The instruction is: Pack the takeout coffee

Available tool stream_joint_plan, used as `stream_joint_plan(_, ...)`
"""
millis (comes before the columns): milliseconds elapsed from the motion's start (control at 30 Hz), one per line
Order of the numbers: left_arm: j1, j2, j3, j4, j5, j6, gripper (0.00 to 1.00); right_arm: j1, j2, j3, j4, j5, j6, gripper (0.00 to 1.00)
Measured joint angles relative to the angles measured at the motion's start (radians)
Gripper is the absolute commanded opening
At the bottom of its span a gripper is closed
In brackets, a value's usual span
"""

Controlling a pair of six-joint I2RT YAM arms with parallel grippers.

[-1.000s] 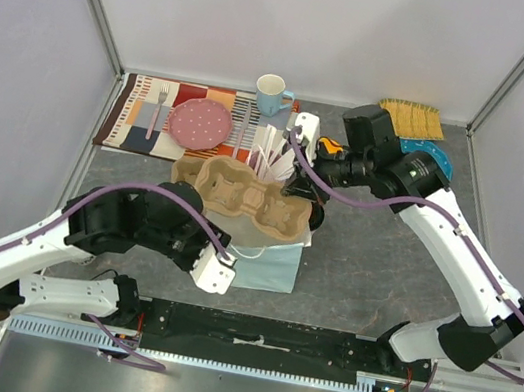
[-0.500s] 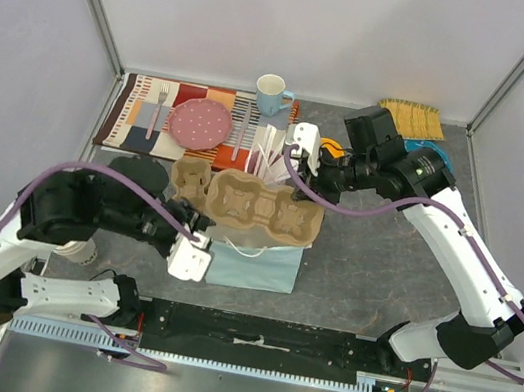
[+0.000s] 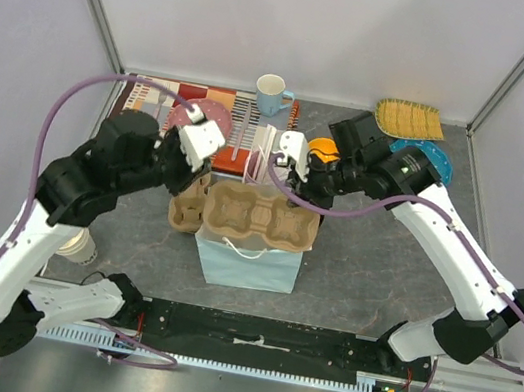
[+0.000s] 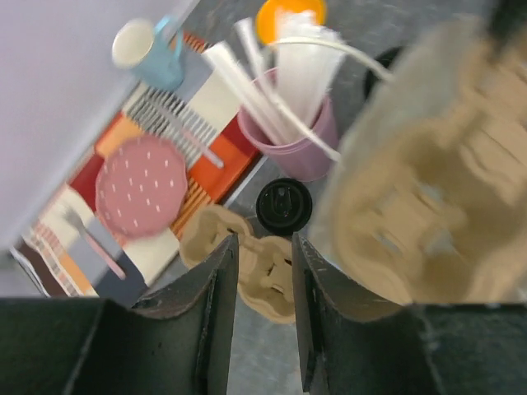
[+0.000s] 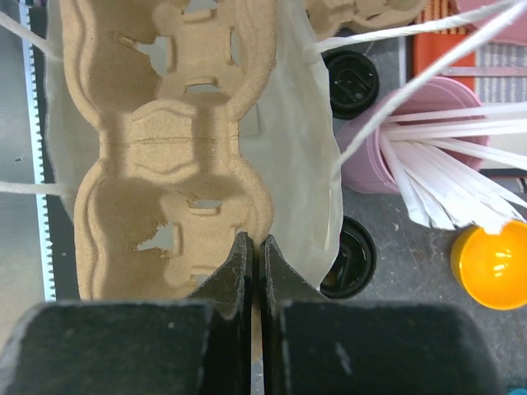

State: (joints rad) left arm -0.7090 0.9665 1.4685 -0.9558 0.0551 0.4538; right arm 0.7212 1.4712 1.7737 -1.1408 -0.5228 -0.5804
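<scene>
Reach step: left claw [image 4: 263, 244], narrowly parted and empty, hovers over the takeout coffee [image 4: 284, 206]; right claw [image 5: 255, 243] pinches the carrier [image 5: 165, 148]. Next, probably widen, then descend.

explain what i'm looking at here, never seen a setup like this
Two robot arms share a table. One picture looks down from above; the other two come from cameras on each wrist. On the table sit a blue bag, a pink cup of sticks, two black-lidded coffees, a mug, and a plate on a mat. The right tool pinches a cardboard carrier at the bag's mouth. The left tool is open, holding nothing, above a second carrier and one coffee.
</scene>
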Motion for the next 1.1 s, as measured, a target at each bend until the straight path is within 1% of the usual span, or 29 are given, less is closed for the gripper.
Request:
stream_joint_plan(133, 0.116, 0.062, -0.001, 0.039, -0.034, -0.194, 0.38, 0.053, 0.045, 0.001, -0.008, 0.029, 0.0, 0.0)
stream_joint_plan(233, 0.14, 0.088, -0.029, 0.047, -0.008, -0.279, 0.38, 0.069, 0.063, 0.001, -0.018, 0.036, 0.0, 0.0)
stream_joint_plan(367, 0.143, 0.094, -0.096, 0.046, 0.091, -0.333, 0.38, 0.069, 0.061, 0.001, -0.023, 0.056, 0.002, 0.0)
stream_joint_plan(533, 0.143, 0.124, -0.102, 0.078, 0.243, -0.338, 0.38, 0.081, 0.06, -0.006, -0.023, 0.086, 0.009, 0.0)
stream_joint_plan(800, 0.143, 0.138, -0.116, 0.098, 0.343, -0.286, 0.36, 0.116, 0.023, -0.071, -0.01, 0.135, 0.02, 0.0)
stream_joint_plan(1033, 0.143, 0.138, -0.164, 0.111, 0.336, -0.222, 0.34, 0.145, 0.018, -0.085, 0.028, 0.184, 0.034, 0.0)
stream_joint_plan(1100, 0.143, 0.138, -0.177, 0.124, 0.323, -0.189, 0.33, 0.148, 0.021, -0.092, 0.037, 0.196, 0.037, 0.0)
